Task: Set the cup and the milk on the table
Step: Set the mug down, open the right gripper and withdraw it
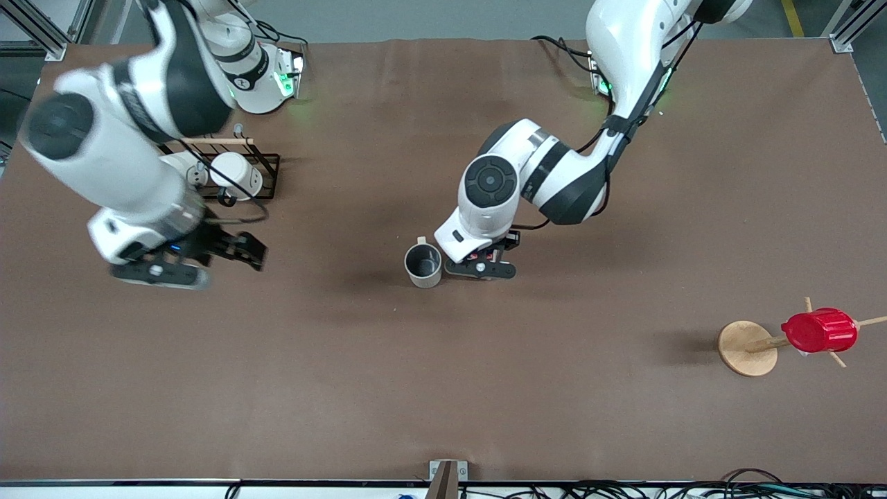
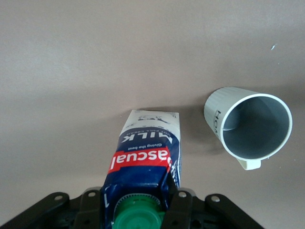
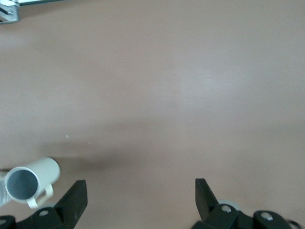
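Observation:
The cream-beige cup [image 1: 423, 265] with a dark grey inside stands upright on the brown table [image 1: 443, 388] near its middle. My left gripper [image 1: 481, 269] is right beside the cup, toward the left arm's end, and is shut on the milk [image 1: 484, 258], which is mostly hidden under the hand there. In the left wrist view the gripper [image 2: 136, 200] holds the blue and white carton [image 2: 147, 148] just below its green cap, with the cup [image 2: 250, 126] close beside it. My right gripper [image 1: 239, 253] is open and empty over the table toward the right arm's end; its view [image 3: 140, 191] shows the cup [image 3: 28, 183] farther off.
A black wire rack [image 1: 267, 170] with two white mugs [image 1: 235, 173] stands near the right arm's base. A wooden mug tree [image 1: 747, 348] carrying a red ribbed cup [image 1: 819, 330] stands toward the left arm's end, nearer to the front camera.

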Action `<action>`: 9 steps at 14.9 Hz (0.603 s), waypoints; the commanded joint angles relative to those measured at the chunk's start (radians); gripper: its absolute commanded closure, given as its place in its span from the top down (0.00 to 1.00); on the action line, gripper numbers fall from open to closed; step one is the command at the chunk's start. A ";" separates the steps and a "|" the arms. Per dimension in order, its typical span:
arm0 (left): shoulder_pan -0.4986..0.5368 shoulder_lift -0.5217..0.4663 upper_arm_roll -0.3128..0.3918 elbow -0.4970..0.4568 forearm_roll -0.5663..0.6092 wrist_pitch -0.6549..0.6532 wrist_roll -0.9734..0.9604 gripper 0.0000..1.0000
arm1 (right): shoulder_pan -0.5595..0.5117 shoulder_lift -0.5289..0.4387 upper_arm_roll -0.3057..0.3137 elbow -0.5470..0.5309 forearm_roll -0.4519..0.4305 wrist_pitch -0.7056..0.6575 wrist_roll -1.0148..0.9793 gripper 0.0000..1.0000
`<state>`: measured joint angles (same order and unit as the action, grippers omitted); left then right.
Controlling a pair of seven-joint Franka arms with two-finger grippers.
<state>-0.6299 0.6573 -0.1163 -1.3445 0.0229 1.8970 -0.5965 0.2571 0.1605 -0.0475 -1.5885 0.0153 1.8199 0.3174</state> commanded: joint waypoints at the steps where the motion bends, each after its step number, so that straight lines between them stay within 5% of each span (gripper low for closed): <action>1: -0.021 0.025 0.017 0.042 0.019 -0.030 -0.041 0.00 | -0.146 -0.071 0.034 0.042 -0.002 -0.129 -0.108 1.00; 5: -0.014 0.027 0.017 0.041 0.017 -0.030 -0.091 0.02 | -0.298 -0.071 0.075 0.117 0.003 -0.232 -0.271 1.00; 9: -0.011 0.028 0.040 0.056 0.015 0.003 -0.109 0.01 | -0.325 -0.078 0.069 0.121 -0.002 -0.234 -0.339 1.00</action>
<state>-0.6372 0.6729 -0.0939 -1.3279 0.0229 1.8977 -0.6935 -0.0503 0.0829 0.0012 -1.4799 0.0167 1.5964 0.0047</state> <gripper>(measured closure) 0.617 0.000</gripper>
